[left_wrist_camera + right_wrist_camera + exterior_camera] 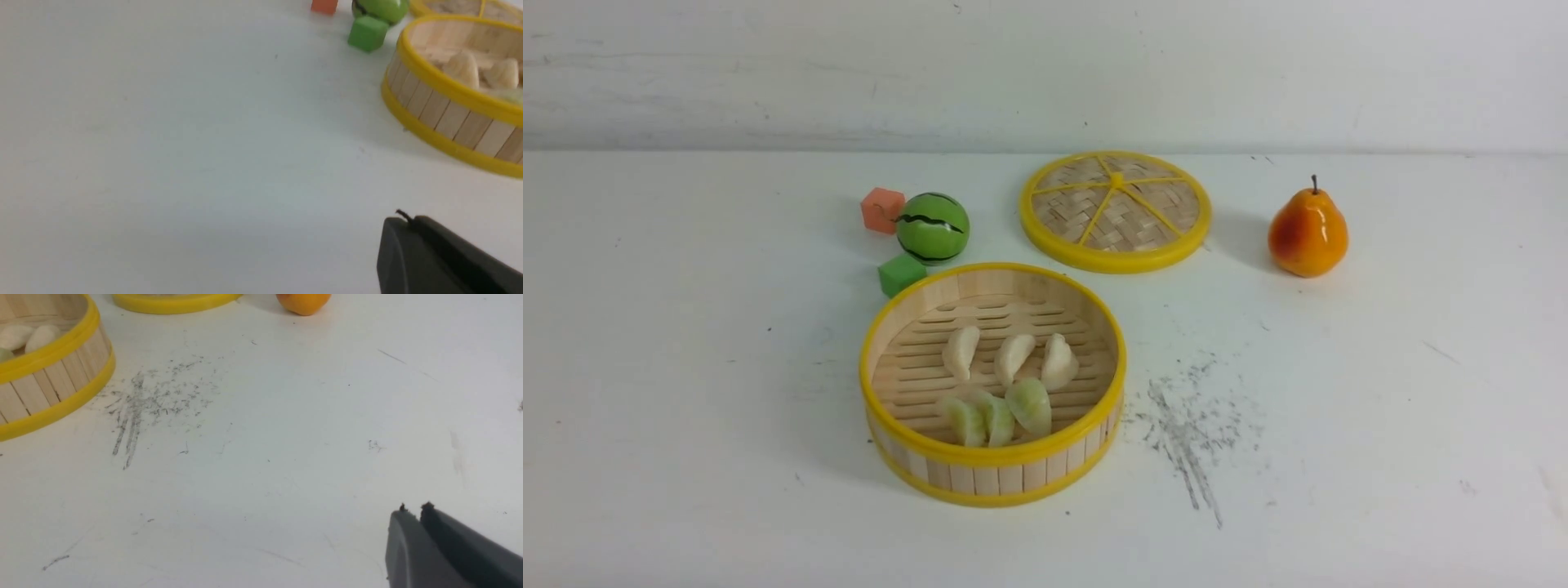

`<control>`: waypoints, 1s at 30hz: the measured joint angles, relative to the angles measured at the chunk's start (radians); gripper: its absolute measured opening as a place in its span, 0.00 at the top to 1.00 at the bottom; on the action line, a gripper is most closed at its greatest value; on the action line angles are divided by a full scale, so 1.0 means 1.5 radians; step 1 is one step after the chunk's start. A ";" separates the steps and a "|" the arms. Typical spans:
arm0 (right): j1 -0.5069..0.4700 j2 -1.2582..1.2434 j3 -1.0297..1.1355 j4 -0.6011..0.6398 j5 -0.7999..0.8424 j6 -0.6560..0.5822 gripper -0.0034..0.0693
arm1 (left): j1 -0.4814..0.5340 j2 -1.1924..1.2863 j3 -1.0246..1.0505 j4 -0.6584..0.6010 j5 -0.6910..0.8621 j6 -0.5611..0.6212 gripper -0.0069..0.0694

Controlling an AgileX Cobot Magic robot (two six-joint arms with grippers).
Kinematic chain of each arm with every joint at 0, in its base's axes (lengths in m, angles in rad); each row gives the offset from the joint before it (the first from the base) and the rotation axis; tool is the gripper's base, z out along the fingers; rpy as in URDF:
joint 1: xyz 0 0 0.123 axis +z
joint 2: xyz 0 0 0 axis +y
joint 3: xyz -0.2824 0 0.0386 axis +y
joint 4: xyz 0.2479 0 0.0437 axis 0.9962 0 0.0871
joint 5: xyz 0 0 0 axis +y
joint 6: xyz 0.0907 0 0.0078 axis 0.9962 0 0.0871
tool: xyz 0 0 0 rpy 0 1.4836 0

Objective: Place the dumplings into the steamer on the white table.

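Observation:
The round bamboo steamer point(992, 457) stands on the white table point(686, 367) near the front middle. On its slatted floor lie several dumplings: three cream-beige ones point(1011, 358) in a back row and three pale green ones point(996, 416) in front. The steamer's wall point(445, 114) shows in the left wrist view, and its wall point(53, 384) also shows in the right wrist view. My left gripper point(408, 220) hangs over bare table, shut and empty, well clear of the steamer. My right gripper point(413, 509) is also shut with nothing in it. Neither arm shows in the front view.
Behind the steamer sit a green cube point(901, 273), a toy watermelon point(932, 227) and an orange cube point(882, 210). The woven yellow-rimmed lid point(1115, 211) lies flat at the back. A toy pear point(1307, 230) stands at the back right. Dark scuff marks point(1188, 433) lie right of the steamer.

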 joint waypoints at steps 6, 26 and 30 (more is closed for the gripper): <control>0.000 0.000 0.000 0.000 0.000 0.000 0.90 | 0.000 0.000 0.002 -0.013 0.022 0.019 0.93; 0.000 0.000 0.000 0.000 0.000 0.000 0.87 | 0.003 0.000 0.002 -0.014 0.022 0.020 0.93; 0.000 0.000 0.000 0.000 0.000 0.000 0.87 | 0.003 0.000 0.002 -0.014 0.022 0.020 0.93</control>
